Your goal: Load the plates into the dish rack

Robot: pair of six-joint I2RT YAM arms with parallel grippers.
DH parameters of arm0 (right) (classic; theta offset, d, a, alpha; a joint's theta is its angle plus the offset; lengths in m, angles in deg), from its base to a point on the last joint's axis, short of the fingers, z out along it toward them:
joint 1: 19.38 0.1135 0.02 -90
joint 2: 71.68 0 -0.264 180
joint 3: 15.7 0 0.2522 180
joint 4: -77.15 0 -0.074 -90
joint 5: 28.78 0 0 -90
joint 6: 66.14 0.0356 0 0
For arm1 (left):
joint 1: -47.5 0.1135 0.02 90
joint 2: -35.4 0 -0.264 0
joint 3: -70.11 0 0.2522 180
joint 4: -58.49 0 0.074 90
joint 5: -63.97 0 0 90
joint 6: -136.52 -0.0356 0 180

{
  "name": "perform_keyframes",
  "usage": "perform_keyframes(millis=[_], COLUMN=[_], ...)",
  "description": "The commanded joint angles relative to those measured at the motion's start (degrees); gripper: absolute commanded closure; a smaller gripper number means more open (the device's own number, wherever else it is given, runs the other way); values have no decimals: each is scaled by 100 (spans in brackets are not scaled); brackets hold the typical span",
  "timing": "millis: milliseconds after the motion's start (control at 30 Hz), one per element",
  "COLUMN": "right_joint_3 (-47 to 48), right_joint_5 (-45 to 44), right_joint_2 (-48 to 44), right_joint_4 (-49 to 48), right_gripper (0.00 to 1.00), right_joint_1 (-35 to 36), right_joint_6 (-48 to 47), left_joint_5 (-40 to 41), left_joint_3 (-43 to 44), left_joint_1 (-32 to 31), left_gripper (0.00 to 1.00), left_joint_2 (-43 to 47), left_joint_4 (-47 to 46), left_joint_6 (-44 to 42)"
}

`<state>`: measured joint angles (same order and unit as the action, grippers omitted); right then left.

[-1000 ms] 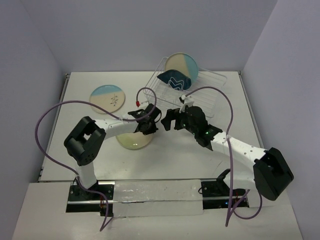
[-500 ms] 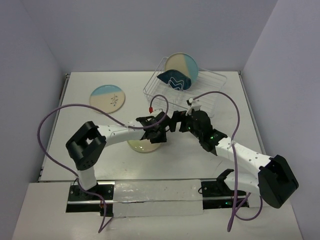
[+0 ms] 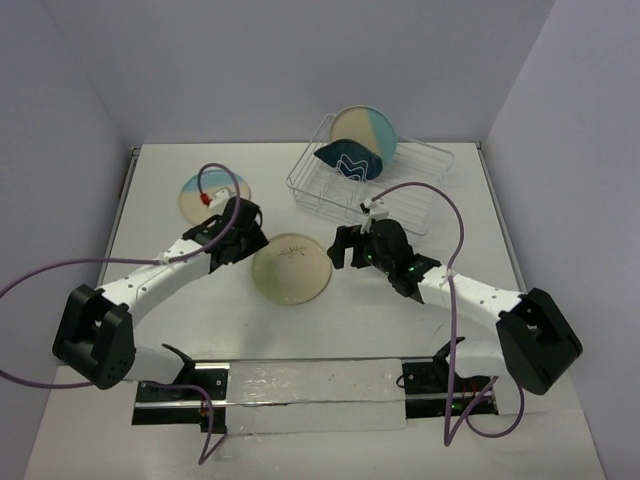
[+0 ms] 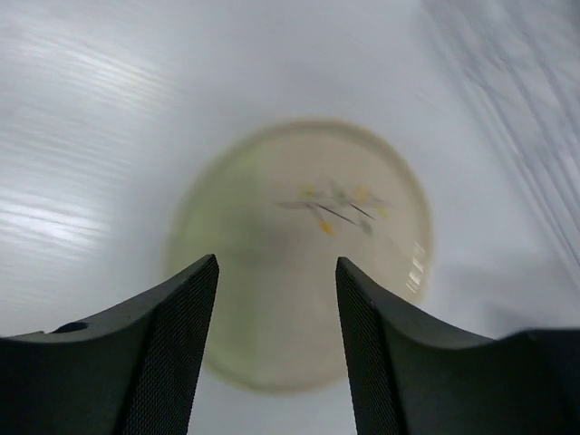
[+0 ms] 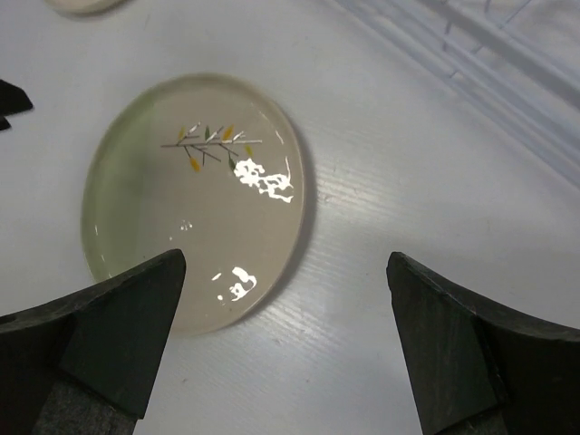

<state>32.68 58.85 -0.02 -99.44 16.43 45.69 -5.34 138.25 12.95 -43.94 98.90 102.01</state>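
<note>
1. Top view: Swung back to its own side, the left arm no longer crosses the middle of the table. The left gripper (image 3: pixel 243 234) now sits between the two-tone plate (image 3: pixel 203 190) at the back left and the cream plate (image 3: pixel 290 267). That plate was partly hidden under the arm a second ago and now lies flat and fully in view. The right gripper (image 3: pixel 338 250) remains just beside its right rim. The dish rack (image 3: pixel 432 158) holds two plates on edge, a half-cream, half-blue one (image 3: pixel 365 130) and the dark blue plate (image 3: pixel 348 162).

2. Left wrist: The picture is blurred. The left gripper (image 4: pixel 276 272) has its jaws parted with nothing between them, and the cream plate (image 4: pixel 299 299) lies on the table below, apart from the fingers (image 4: pixel 172 344).

3. Right wrist: The right gripper (image 5: pixel 285 263) is spread wide and empty above the cream plate (image 5: pixel 195 199), whose thin sprig faces up. Rack wires (image 5: pixel 507 63) run across the upper right corner.

4. Meaning: The left arm looks to have let go and cleared away, leaving the cream plate to the right arm. Two plates are racked and two are still on the table, so the task is roughly half done.
</note>
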Motion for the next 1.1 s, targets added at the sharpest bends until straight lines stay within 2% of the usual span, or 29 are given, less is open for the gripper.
perform_keyframes(millis=[0, 200, 367, 567, 700, 867, 967, 1067], right_joint_3=[467, 992, 1262, 1450, 1482, 1465, 1434, 1430], right_joint_5=[-9, -88, -98, -134, -119, -162, -194, -199], right_joint_2=[543, 1375, 1792, 2149, 2230, 2226, 2204, 2224], right_joint_4=[-11, 126, 179, 263, 270, 270, 261, 261], right_gripper=[0, 0, 0, 0, 0, 0, 0, 0], right_joint_1=[162, 215, 239, 250, 254, 257, 250, 250], right_joint_6=[41, 137, 231, 266, 295, 302, 305, 305], left_joint_5=[-363, -600, -958, -1255, -1157, -829, -926, -935], left_joint_3=[-824, -1010, -1093, -1133, -1271, -1290, -1361, -1392], left_joint_1=[625, 804, 1018, 1021, 1021, 1015, 942, 882], left_gripper=[47, 48, 59, 63, 63, 64, 58, 52], left_joint_2=[173, -208, -812, -1116, -933, -109, 341, 367], left_joint_4=[-493, -897, -1162, -1506, -1424, -1121, -1233, -1281], left_joint_6=[24, -190, -269, -382, -301, -174, -241, -335])
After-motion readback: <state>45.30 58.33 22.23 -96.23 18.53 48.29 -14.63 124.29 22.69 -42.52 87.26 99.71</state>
